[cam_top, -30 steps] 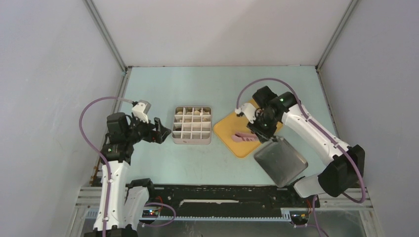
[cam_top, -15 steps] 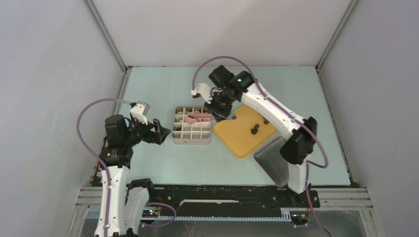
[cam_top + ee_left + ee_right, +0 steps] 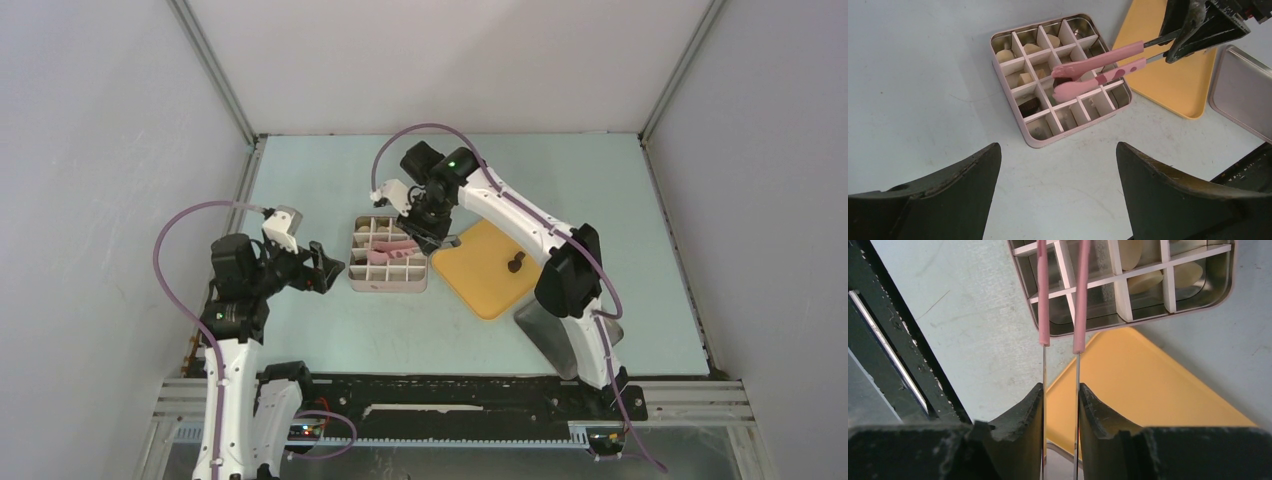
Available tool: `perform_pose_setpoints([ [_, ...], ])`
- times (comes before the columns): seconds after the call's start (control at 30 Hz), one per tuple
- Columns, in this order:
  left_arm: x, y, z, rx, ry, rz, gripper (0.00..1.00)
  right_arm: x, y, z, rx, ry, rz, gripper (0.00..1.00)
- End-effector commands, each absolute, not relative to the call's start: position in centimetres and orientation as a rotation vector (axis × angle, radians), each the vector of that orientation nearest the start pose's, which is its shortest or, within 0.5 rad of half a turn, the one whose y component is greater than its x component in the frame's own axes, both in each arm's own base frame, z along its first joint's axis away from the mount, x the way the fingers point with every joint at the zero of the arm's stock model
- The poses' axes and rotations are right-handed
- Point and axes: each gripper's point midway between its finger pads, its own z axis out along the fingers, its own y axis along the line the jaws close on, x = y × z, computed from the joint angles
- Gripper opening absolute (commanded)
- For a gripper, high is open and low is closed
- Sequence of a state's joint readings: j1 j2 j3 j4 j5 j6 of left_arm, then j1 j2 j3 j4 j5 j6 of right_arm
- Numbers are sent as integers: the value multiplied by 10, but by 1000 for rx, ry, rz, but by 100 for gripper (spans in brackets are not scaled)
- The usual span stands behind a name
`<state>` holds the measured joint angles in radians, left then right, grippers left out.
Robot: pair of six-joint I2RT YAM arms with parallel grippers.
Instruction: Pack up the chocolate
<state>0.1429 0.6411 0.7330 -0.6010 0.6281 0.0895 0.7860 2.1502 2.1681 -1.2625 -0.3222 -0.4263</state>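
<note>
My right gripper (image 3: pixel 427 222) is shut on the metal handles of the pink tongs (image 3: pixel 392 250), with its fingers (image 3: pixel 1030 410) pressing both arms (image 3: pixel 1043 300). The tong tips (image 3: pixel 1064 84) reach over the middle cells of the pink divided box (image 3: pixel 1073 132), and a dark bit shows between them. Cream chocolate (image 3: pixel 1023 79) lies in the far cells, and one dark piece (image 3: pixel 1029 106) sits in a nearer cell. Another dark chocolate (image 3: pixel 515 264) rests on the yellow tray (image 3: pixel 480 285). My left gripper (image 3: pixel 325 268) stands open left of the box, holding nothing (image 3: pixel 1058 150).
A metal lid (image 3: pixel 545 335) lies right of the yellow tray, partly behind the right arm. The black rail (image 3: pixel 450 395) runs along the near table edge. Grey walls close in the table on three sides.
The right arm has swung from the yellow tray to the box with the tongs, then shifted them a little left and nearer over the cells. The left arm has stayed put.
</note>
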Motion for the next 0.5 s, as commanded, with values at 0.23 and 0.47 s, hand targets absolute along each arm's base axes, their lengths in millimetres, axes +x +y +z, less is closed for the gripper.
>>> perform_pose_setpoints([
  [0.23, 231, -65, 208, 333, 1975, -482, 89, 298, 360, 173, -1642, 2224, 551, 36],
  [0.47, 231, -66, 206, 329, 1980, -494, 89, 302, 337, 208, -1578, 2178, 483, 33],
])
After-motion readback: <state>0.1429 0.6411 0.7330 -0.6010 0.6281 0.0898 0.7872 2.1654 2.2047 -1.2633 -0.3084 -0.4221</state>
